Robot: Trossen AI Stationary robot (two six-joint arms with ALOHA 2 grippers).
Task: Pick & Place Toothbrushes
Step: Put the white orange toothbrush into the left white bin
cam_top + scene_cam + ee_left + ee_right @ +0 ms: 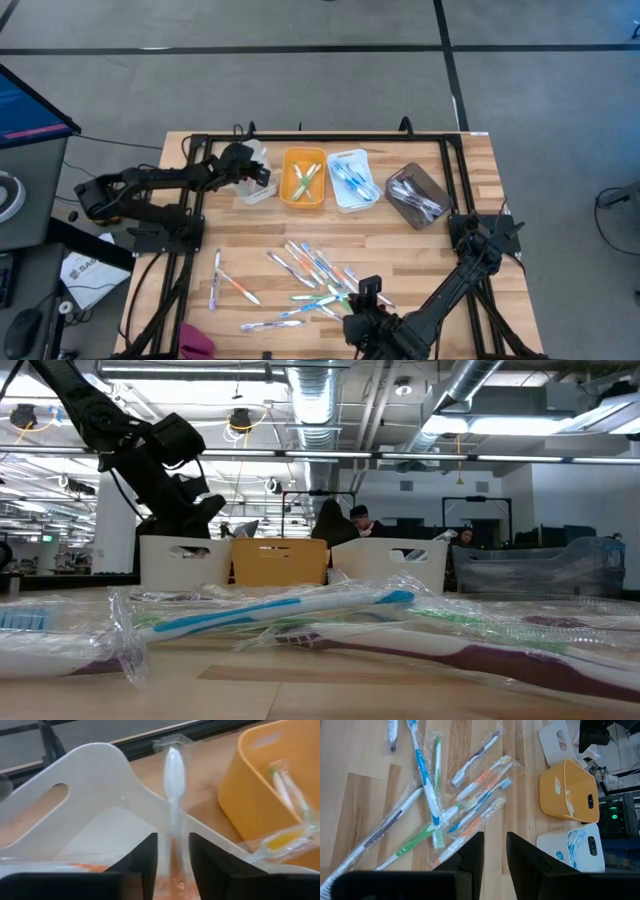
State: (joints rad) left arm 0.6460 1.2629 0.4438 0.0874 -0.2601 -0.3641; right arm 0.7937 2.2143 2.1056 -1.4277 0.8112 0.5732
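Observation:
Several wrapped toothbrushes (300, 275) lie scattered flat on the near half of the table, also seen in the right wrist view (445, 805) and close up in the low view (290, 610). My left gripper (258, 172) is over the far-left white bin (250, 188), opening around one wrapped toothbrush (173, 780). My right gripper (368, 295) hovers open (494, 855) above the near edge of the scattered pile, touching nothing. Other brushes rest inside the orange bin (303, 178) and the white bin with blue brushes (352, 180). The wrapped toothbrush lies loose between my left gripper's two parted fingers at the orange-pink handle (174, 845). The brush runs along the fingers, and its white head (172, 765) sticks out past their tips over the white bin's wall (145, 800). Whether it touches that wall I cannot tell.
Four bins stand in a row along the far side: white, orange, white, and a grey one (418, 195) tilted at the right. In the left wrist view the orange bin (270, 780) sits close beside the white bin. People and desks show in the room beyond (350, 520).

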